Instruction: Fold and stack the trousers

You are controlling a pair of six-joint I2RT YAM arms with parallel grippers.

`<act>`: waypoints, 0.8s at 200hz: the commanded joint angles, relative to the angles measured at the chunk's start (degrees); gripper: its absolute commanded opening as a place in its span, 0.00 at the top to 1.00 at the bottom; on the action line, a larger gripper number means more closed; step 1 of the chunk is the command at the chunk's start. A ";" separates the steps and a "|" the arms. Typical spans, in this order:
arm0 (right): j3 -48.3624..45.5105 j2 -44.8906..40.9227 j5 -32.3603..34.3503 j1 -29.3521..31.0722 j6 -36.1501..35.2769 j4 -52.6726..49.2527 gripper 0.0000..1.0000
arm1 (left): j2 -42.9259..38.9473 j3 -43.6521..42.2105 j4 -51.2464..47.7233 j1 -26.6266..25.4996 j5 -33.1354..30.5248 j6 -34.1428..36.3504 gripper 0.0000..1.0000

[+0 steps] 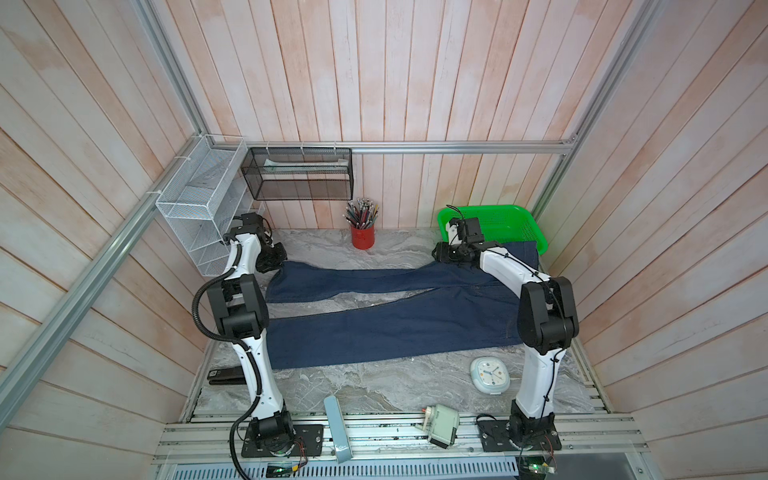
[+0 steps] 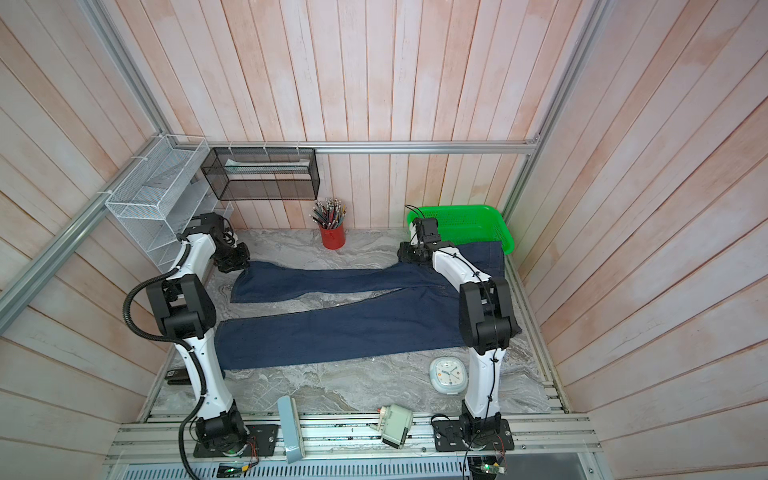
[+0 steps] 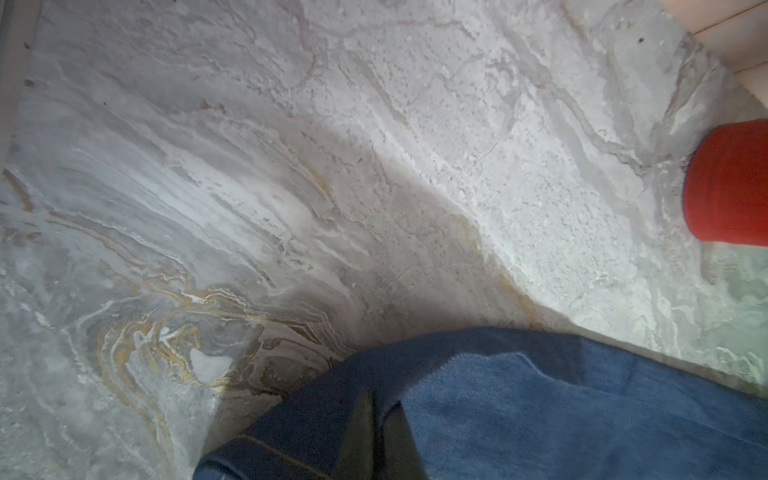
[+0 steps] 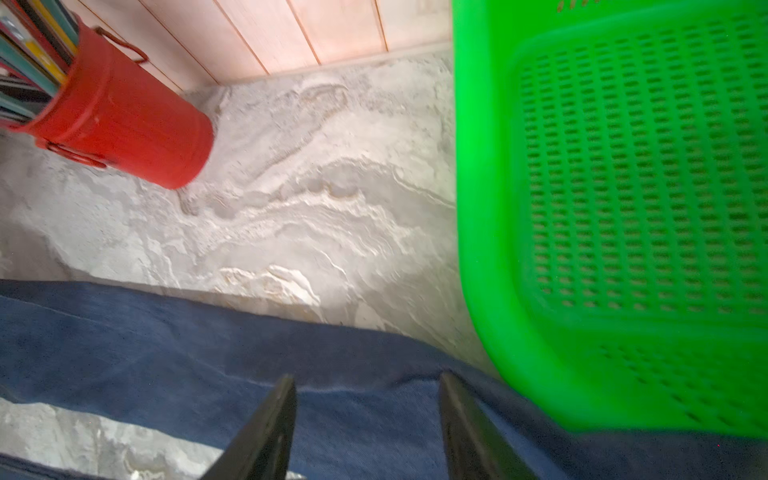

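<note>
Lying flat across table [image 1: 374, 386], trousers [image 1: 386, 328]: legs left, waist right by green basket [image 1: 524, 219]. Denim looks heavy, floppy. L gripper [image 3: 380, 419] clamped on far hem; R gripper [image 4: 368, 380] fingers apart over far hip edge, prob. best hold.

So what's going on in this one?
Two robot arms are working on the trousers, which lie spread flat on the marble table, legs apart, not yet folded. The left gripper is shut on the hem of the far leg. The right gripper is open over the far edge of the trousers, beside the green basket.
</note>
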 commanded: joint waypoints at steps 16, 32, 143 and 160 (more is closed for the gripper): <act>4.09 4.82 -0.35 0.27 2.11 -1.50 0.44 | 3.80 8.26 -2.48 2.71 1.55 -0.56 1.00; 6.34 4.92 -0.06 0.31 2.42 -2.05 0.44 | 7.56 14.85 -4.36 3.00 1.98 -0.98 1.00; 0.46 1.19 1.74 8.36 -1.26 -8.26 0.47 | 17.97 24.75 -3.99 3.62 5.53 -2.50 1.00; 1.19 3.21 1.80 8.40 -1.64 -8.79 0.51 | 18.27 25.18 -3.84 3.58 5.62 -2.41 1.00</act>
